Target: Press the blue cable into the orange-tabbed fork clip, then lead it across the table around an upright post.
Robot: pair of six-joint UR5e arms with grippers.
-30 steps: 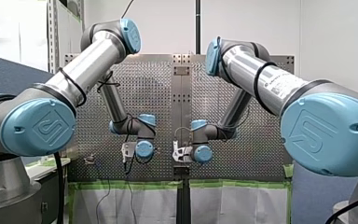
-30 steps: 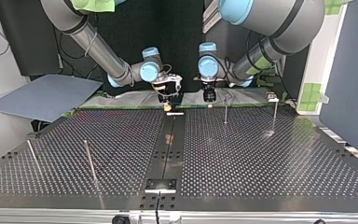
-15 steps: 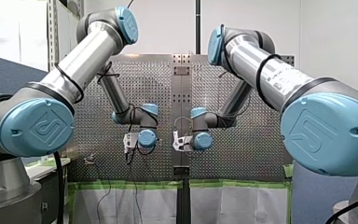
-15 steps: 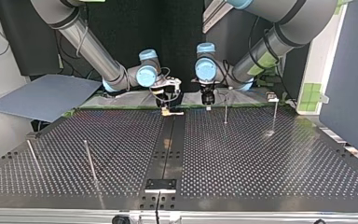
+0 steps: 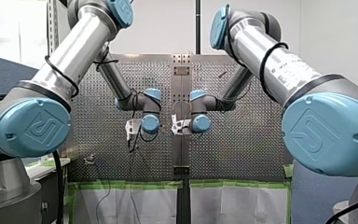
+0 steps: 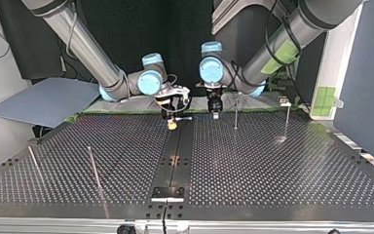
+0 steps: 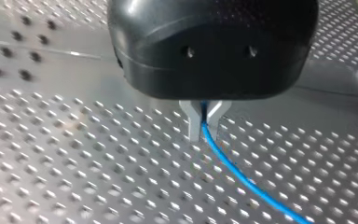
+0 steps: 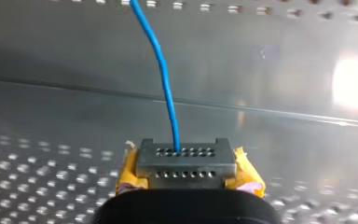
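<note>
My left hand (image 7: 204, 122), black with two narrow metal fingers, is closed tight on the thin blue cable (image 7: 244, 182), which trails away from the fingertips over the perforated metal desk (image 7: 74, 177). My right hand (image 8: 186, 161) has its yellow pads squeezed together on the same cable, which runs straight ahead of it.

In the top view both hands hang side by side over the desk's 12 o'clock edge, by the dark centre strip (image 6: 174, 161). A thin upright steel post (image 6: 235, 115) stands at about 4 o'clock from the left one. I cannot pick out the orange-tabbed fork clip in any view.

This looks like the carry toward the clip, with seating not yet done. To do it well:
- Hold the short stretch between the hands straight and lightly taut, both ends level.
- Bring it down square over the fork's slot, pressing rather than dragging sideways.
- Pull gently, so the cable cannot slip through the pads.
- Steer the trailing slack clear of the post.
</note>
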